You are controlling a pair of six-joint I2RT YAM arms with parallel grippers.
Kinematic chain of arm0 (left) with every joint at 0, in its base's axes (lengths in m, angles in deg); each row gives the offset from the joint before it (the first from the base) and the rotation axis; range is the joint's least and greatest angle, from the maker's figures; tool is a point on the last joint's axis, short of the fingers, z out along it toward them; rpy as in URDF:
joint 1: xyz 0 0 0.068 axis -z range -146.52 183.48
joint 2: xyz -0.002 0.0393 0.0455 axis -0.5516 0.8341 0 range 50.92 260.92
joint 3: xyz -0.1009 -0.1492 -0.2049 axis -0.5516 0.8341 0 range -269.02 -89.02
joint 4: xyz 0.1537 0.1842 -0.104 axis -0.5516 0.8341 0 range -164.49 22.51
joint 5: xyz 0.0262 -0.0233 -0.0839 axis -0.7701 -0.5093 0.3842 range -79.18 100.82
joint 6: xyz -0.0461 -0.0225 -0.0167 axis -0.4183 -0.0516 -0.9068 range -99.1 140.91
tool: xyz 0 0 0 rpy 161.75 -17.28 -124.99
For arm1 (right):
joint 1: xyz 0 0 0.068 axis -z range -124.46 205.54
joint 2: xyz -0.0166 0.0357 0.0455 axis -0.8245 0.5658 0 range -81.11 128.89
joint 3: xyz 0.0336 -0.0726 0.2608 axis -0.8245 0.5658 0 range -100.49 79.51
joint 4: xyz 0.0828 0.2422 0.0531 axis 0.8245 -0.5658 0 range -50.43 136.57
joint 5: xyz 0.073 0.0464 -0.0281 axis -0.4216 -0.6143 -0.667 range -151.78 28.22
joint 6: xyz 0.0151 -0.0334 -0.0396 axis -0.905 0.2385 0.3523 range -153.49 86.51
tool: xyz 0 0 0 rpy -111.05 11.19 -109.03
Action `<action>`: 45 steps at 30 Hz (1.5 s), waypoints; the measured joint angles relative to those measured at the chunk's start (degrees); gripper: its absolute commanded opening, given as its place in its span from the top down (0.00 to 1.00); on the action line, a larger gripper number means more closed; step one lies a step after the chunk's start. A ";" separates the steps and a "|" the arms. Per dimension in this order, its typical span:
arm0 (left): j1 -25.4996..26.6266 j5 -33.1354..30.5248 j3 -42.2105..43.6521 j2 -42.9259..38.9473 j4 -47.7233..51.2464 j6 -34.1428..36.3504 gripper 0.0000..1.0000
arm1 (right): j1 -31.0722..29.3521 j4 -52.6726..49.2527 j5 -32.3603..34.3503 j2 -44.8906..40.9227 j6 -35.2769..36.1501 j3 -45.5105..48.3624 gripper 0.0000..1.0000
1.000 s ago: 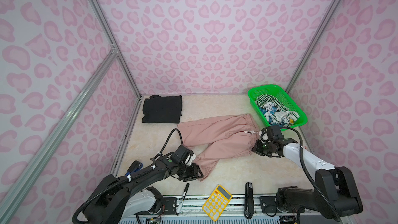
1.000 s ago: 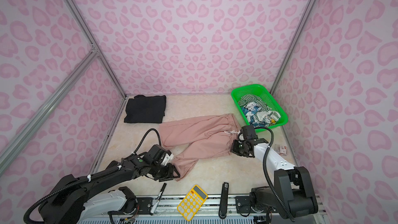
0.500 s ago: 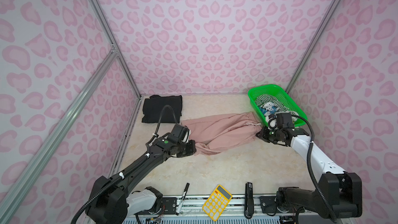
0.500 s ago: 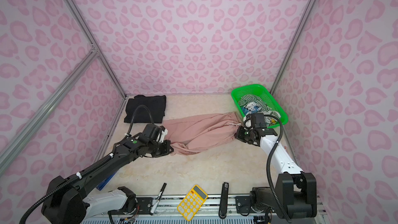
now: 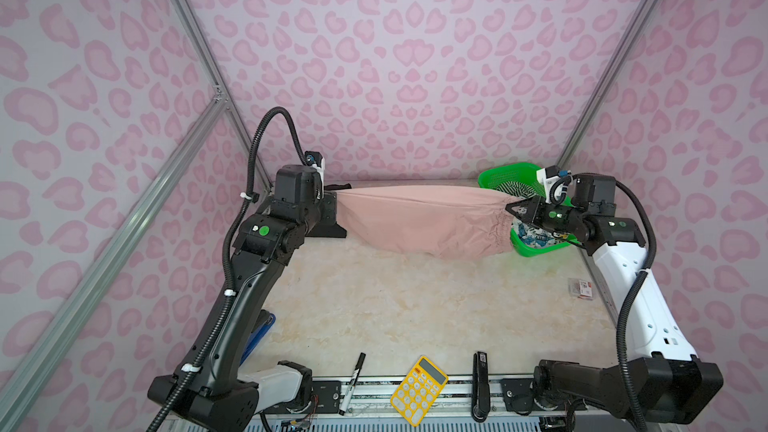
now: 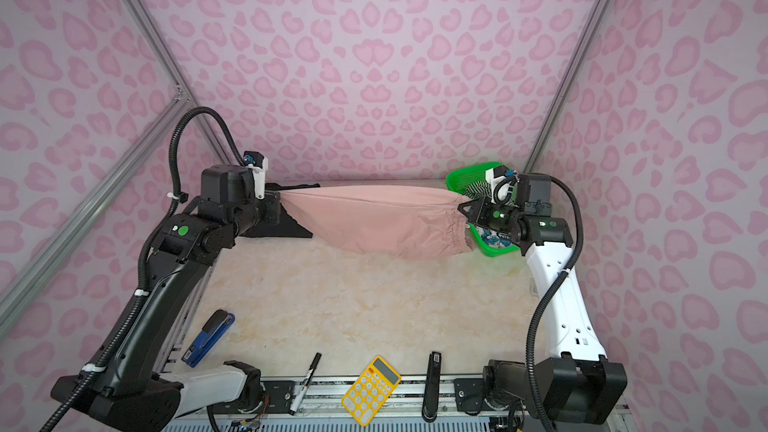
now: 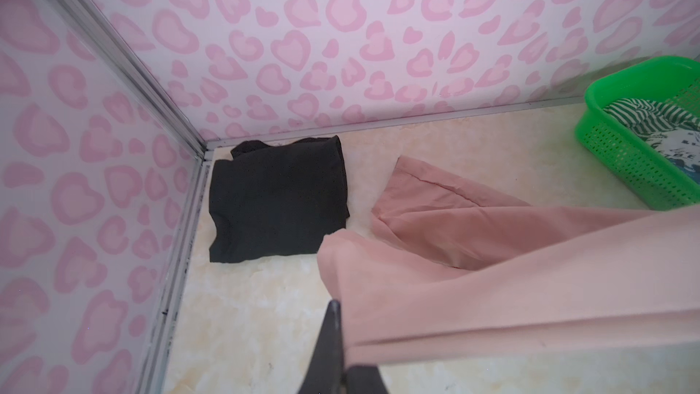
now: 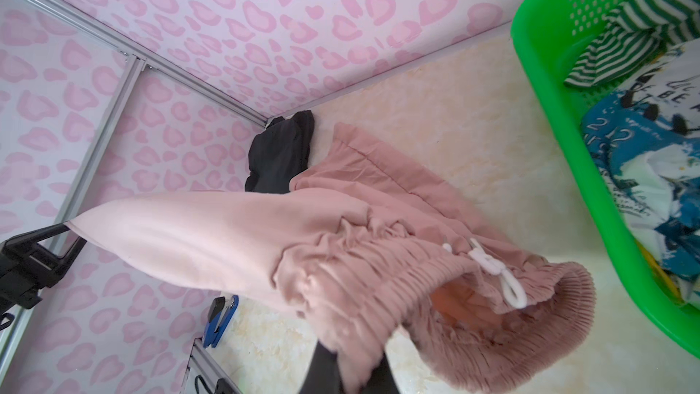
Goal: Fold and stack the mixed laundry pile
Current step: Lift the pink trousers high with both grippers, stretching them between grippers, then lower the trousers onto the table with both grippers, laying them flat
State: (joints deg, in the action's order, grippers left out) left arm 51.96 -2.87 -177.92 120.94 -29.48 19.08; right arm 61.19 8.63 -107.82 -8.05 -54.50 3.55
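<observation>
The dusty-pink shorts [image 5: 419, 218] hang stretched above the table at the back. My left gripper [image 5: 335, 198] is shut on the leg end [image 7: 435, 297], and my right gripper [image 5: 510, 207] is shut on the gathered waistband [image 8: 378, 282] beside the white cord [image 8: 496, 271]. In the right wrist view the fabric covers the fingertips. A folded black garment [image 7: 278, 198] lies in the back left corner, just under the left gripper. The striped piece [image 8: 644, 32] and the blue-white printed piece [image 8: 636, 153] lie in the green basket [image 8: 549, 70] at the back right.
Along the front edge lie a black marker [image 5: 351, 382], a yellow calculator [image 5: 419, 390] and a slim black tool [image 5: 480, 384]. A blue stapler [image 6: 208, 336] sits front left by the left arm. A small packet [image 5: 579, 286] lies near the right wall.
The left gripper has shut on the shorts' leg end. Both grippers have risen and moved back and apart, lifting the shorts off the table and pulling them taut.
</observation>
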 measured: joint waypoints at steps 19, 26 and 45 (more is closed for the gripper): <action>-1.42 11.76 17.11 -5.66 -2.25 3.67 0.97 | -10.56 -6.47 7.39 9.22 2.36 -4.15 1.00; -5.77 0.66 -25.83 19.58 -5.16 1.84 0.97 | -15.69 -9.09 7.89 41.97 3.56 -61.55 1.00; -5.75 17.27 20.24 -12.92 -17.46 4.72 0.97 | -11.61 2.95 8.41 9.51 7.93 -1.09 1.00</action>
State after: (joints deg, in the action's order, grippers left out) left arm 46.21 14.39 -157.68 108.02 -46.94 23.80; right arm 49.59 11.58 -99.41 1.46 -46.57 2.45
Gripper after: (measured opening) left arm 0.056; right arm 0.050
